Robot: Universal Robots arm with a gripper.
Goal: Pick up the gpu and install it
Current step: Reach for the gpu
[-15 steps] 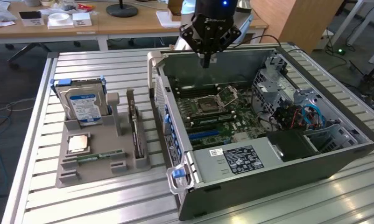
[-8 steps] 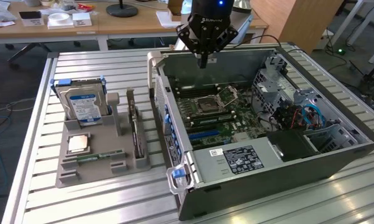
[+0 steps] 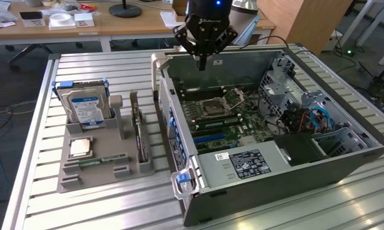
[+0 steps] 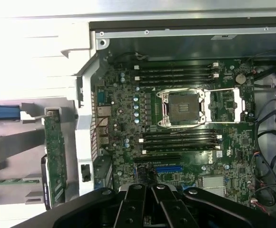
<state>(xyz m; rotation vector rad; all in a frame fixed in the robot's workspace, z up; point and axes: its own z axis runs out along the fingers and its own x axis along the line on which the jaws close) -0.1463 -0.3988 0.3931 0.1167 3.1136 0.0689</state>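
The gpu (image 3: 139, 130) stands on edge in a slot of the grey parts holder (image 3: 70, 184), at the exterior view's left of the open computer case (image 3: 179, 143). In the wrist view the gpu (image 4: 54, 156) appears as a thin green-sided card beside the case wall. My gripper (image 3: 203, 63) hangs above the case's far end, over the motherboard (image 3: 220, 112), well apart from the card. Its fingers (image 4: 134, 202) are pressed together with nothing between them. A blue expansion slot (image 4: 169, 168) lies on the motherboard (image 4: 128, 118) just under the fingertips.
The holder also carries a hard drive (image 3: 85, 106), a processor chip (image 3: 81, 147) and a green memory stick (image 3: 102, 160). Inside the case are an open processor socket (image 4: 183, 107), drive cages and cables (image 3: 307, 115), and a labelled power supply (image 3: 243, 165). Desks stand behind the slatted table (image 3: 115, 206).
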